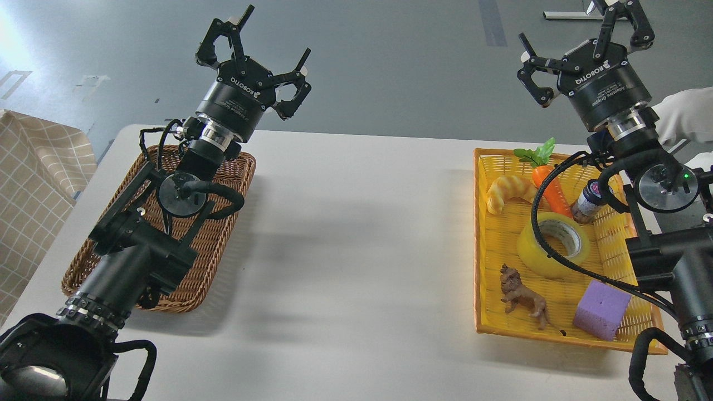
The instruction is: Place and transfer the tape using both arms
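The wide roll of translucent yellow packing tape [552,244] lies flat in the yellow plastic tray [483,234] at the counter's [356,234] right. Left claw [253,61] and right claw [585,50] hover raised, fingers spread, empty, presumably staged before pickup.

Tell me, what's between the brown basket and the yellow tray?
Nothing but bare white table, crossed only by shadows, lies between the brown wicker basket and the yellow tray holding the tape. The head view shows this.
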Robot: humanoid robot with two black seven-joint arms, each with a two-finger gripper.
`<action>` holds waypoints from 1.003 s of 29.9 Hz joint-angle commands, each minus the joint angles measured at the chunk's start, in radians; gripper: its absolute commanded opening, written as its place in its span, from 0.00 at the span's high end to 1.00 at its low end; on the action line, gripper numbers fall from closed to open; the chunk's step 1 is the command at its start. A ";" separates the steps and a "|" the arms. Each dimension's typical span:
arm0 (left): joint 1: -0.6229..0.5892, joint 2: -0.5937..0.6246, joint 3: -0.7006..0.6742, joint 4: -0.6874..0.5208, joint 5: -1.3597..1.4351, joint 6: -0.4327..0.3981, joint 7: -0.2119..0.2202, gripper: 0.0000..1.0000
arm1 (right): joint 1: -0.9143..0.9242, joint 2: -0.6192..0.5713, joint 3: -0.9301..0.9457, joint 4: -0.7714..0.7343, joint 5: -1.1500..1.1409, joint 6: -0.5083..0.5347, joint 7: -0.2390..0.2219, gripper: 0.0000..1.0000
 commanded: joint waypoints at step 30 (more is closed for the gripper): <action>0.000 0.000 0.000 0.000 -0.002 0.000 0.000 0.02 | -0.002 0.002 0.000 -0.001 0.000 0.000 0.000 0.00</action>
